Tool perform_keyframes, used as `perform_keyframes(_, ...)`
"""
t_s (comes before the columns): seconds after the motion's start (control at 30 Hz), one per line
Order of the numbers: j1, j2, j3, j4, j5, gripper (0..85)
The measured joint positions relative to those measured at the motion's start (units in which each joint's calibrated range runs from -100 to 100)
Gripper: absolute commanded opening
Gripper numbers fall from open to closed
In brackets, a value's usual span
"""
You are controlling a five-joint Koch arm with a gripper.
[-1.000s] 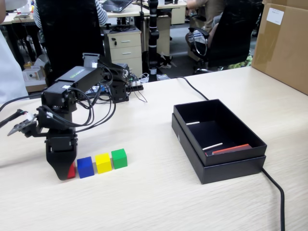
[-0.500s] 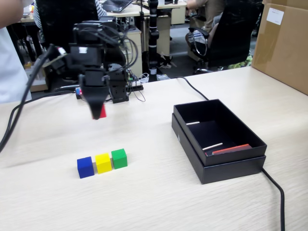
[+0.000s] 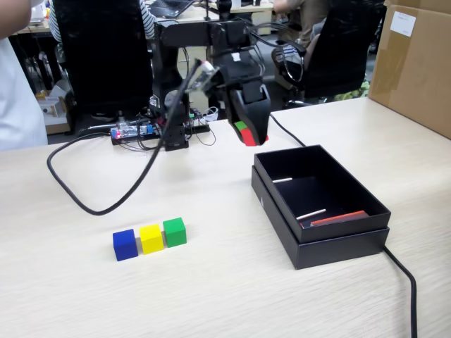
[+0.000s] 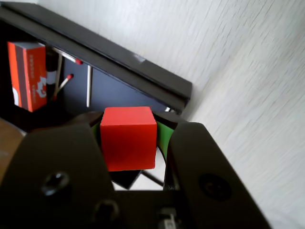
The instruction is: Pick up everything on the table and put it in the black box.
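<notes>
Change: half a second ago the arm was up over the left of the worktop with the red cube; now it has swung right, and the gripper (image 3: pixel 249 136) hangs just beside the box's (image 3: pixel 331 243) far left corner in the fixed view.
Jaws: clenched on the red cube (image 4: pixel 127 137); the wrist view shows it square between them, with green pads at its sides.
Meaning: I judge the carry nearly done; the cube is not yet clearly over the opening, so a little more reach comes before letting go.
Left to do: blue cube (image 3: pixel 124 244), yellow cube (image 3: pixel 151 238) and green cube (image 3: pixel 174 231) sit in a touching row, well apart from the box.
Box: holds thin white sticks (image 3: pixel 311 213) and a red flat piece (image 3: pixel 338 217).
Worktop (image 3: pixel 211 296): pale wood grain, a black cable (image 3: pixel 77 190) looping across it.
Room: an office, black chairs (image 3: pixel 338 42) and desks behind, a cardboard panel (image 3: pixel 416 63) at right.
</notes>
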Motion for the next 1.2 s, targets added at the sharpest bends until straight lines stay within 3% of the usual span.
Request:
perform_keyframes(0.2, 2.93, 7.9, 5.39, 0.0, 2.0, 3.5)
perform_keyframes(0.23, 3.13, 8.67, 5.39, 0.0, 2.39, 11.2)
perform_keyframes(0.53, 2.44, 20.19, 5.48, 0.08, 2.3, 14.2)
perform_keyframes(0.9, 1.81, 26.54, 6.3, 1.94, 2.39, 46.7)
perform_keyframes(1.2, -2.54, 11.65, 4.66, 1.32, 1.95, 47.7)
